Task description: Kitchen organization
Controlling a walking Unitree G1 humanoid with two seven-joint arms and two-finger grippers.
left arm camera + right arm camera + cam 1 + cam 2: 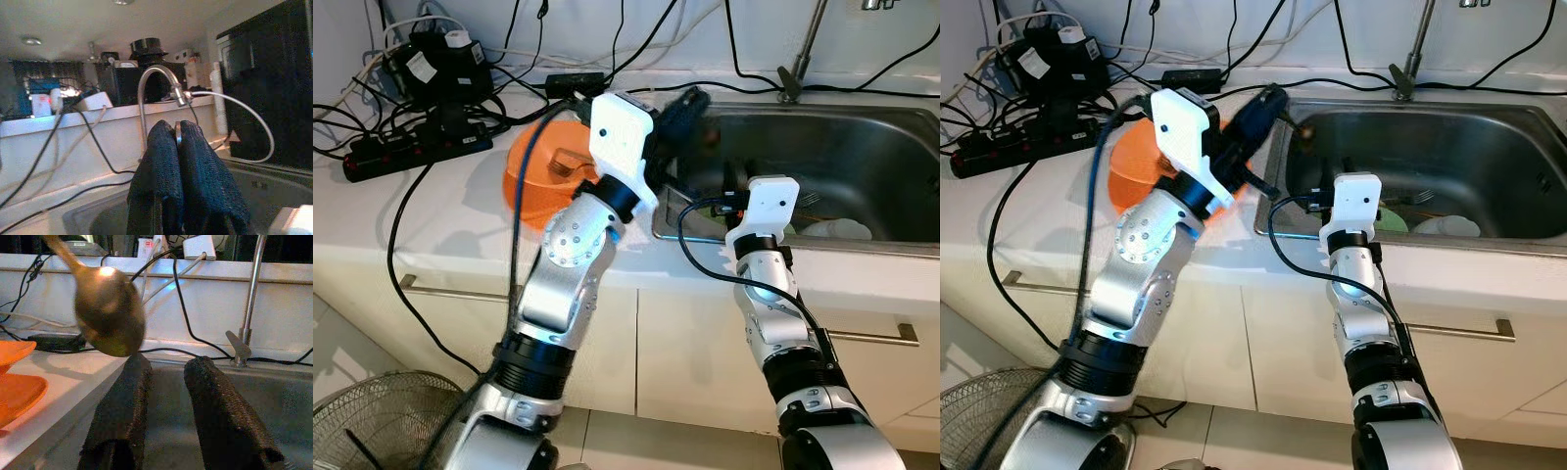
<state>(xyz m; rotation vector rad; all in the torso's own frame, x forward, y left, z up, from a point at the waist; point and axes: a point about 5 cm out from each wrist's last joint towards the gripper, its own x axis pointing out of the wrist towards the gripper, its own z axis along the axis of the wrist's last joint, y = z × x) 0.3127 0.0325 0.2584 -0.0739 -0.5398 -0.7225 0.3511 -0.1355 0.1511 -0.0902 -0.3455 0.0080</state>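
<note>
Left hand [178,142] raised over the near left corner of the steel sink [862,147], fingers pressed together on a thin metal handle; clamped on a spoon [108,316]. The spoon's bowl hangs in the air above the sink's left edge, just above the right hand's fingertips. Right hand [168,364] at the sink's front rim, fingers apart, holding nothing. Orange bowl [543,171] sits on the white table [440,220] left of the sink, partly behind the left arm. Power strip [416,152] and tangled black cables lie further left. Faucet [1415,49] at the sink's back edge. White dishes [837,230] rest inside the sink.
</note>
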